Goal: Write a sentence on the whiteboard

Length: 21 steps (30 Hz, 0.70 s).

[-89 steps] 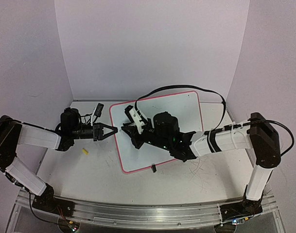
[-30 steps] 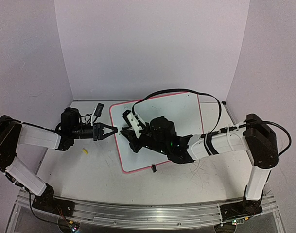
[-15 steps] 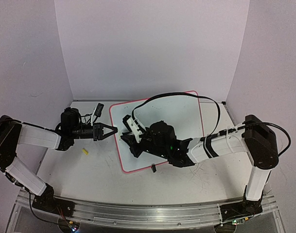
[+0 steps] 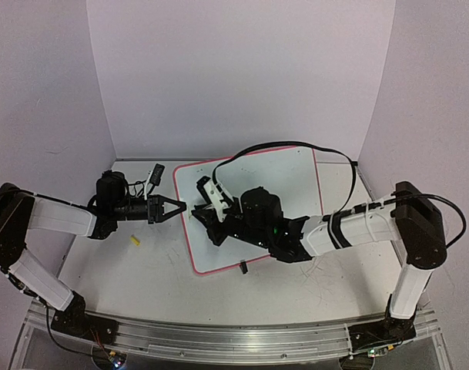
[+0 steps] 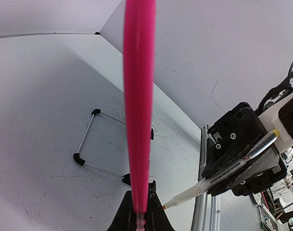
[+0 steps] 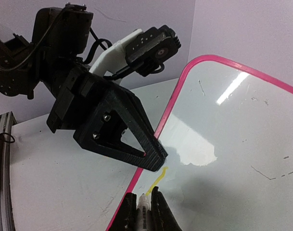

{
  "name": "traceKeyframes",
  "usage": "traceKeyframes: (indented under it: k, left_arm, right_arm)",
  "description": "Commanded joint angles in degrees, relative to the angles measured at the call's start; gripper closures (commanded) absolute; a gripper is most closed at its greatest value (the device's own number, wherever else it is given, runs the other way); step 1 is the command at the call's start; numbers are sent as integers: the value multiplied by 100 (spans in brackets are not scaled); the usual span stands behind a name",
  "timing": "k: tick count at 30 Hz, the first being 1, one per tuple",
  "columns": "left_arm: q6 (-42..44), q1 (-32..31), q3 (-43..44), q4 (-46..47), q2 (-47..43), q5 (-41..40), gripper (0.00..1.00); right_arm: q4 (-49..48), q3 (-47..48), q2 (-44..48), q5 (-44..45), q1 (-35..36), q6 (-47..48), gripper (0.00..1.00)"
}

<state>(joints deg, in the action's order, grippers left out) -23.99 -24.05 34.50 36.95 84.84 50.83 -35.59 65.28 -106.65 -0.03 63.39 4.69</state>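
Top external view puts the whiteboard (image 4: 284,173) toward the back middle of the table, turned askew between my two arms. It is glossy white with rounded corners and a thin pink rim, and one small black stand leg (image 4: 242,267) shows at its near edge. On the right wrist camera the board (image 6: 242,144) carries a bright patch of glare and a single short yellow stroke (image 6: 159,179) close to its lower left rim; I can read no words there. The left gripper (image 4: 180,206) is clamped on the board's left rim, and its own camera shows the fingers pinched together on the blurred pink edge (image 5: 139,96), with the wire stand (image 5: 88,137) underneath. The right gripper (image 4: 206,219) is closed around a marker (image 6: 144,204) whose tip sits at the foot of the stroke; I cannot tell if it touches. Around the board, the white tabletop (image 4: 157,274) is scuffed with faint grey scribbles, and a small yellow piece (image 4: 134,240) lies on it left of the board. Plain lilac walls (image 4: 242,77) close in the back and sides.
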Motion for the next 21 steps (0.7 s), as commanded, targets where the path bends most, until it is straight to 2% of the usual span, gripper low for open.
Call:
traceKeyframes:
  k: [1,9,21]
  left_arm:
    - [238,-56,212,-14,45,-61,100]
    - [246,-60,199,-29,34,-70,100]
    - [254,-56,197,-36,24,-64,100]
  right_arm:
    - [-203,206,278,3,-40,15,100]
    - [-204,394,117,366,-51,77,100]
    - [-220,509,-45,362,-50,89,100]
